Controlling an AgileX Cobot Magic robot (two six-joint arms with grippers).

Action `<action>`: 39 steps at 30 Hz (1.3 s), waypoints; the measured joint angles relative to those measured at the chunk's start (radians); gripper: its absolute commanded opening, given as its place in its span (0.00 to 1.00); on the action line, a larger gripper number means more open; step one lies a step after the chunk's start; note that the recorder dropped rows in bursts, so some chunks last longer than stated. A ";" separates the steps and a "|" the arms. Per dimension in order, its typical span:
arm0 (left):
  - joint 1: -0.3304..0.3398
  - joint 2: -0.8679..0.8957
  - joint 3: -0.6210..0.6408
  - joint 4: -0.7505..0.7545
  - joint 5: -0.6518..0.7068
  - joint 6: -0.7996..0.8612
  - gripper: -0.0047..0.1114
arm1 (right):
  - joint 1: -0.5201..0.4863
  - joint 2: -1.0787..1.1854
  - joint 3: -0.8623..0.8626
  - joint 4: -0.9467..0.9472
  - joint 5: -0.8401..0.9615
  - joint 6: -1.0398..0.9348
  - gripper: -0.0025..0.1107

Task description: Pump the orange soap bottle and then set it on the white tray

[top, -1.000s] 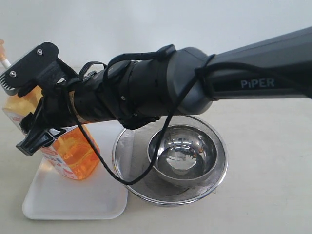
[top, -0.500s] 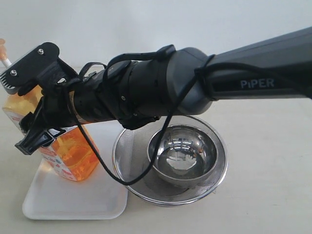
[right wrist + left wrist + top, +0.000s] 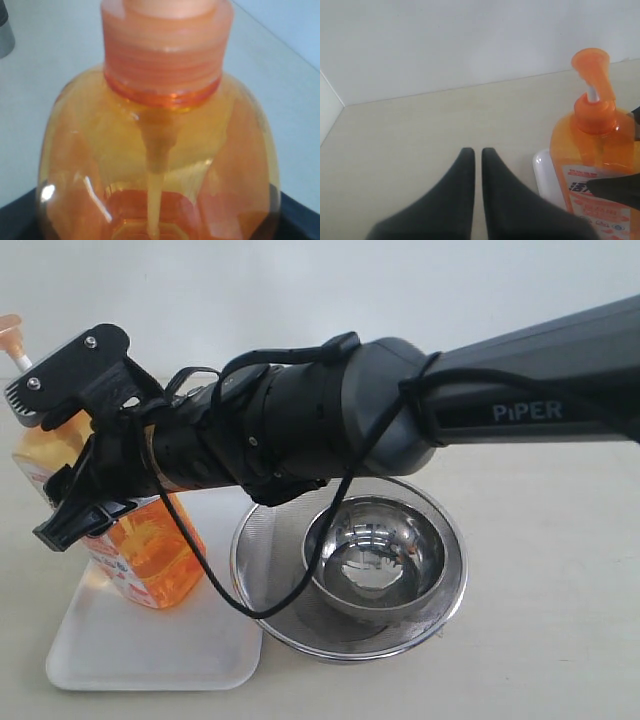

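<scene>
Orange soap bottle (image 3: 152, 558) inside the right hand (image 3: 66, 452), over white tray (image 3: 150, 660).

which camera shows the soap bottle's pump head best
The left wrist view: the pump head stands whole on its white stem, unobstructed. The exterior view catches only part at the frame edge; the right wrist view shows only the collar below it.

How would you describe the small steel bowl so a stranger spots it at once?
Start at the pale table. Right of the white tray, under the dark robot arm, sits a round mesh strainer. The bowl rests inside it: solid, mirror-bright steel, not mesh.
</scene>
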 measured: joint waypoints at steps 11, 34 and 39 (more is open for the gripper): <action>0.000 0.000 0.000 0.000 0.000 0.000 0.08 | 0.000 0.002 -0.002 0.044 0.005 0.008 0.76; 0.000 0.000 0.000 0.004 0.013 0.008 0.08 | 0.000 -0.140 -0.001 0.050 -0.011 -0.005 0.77; 0.000 0.000 0.000 0.004 0.013 0.008 0.08 | 0.000 -0.227 0.108 0.050 -0.009 -0.005 0.77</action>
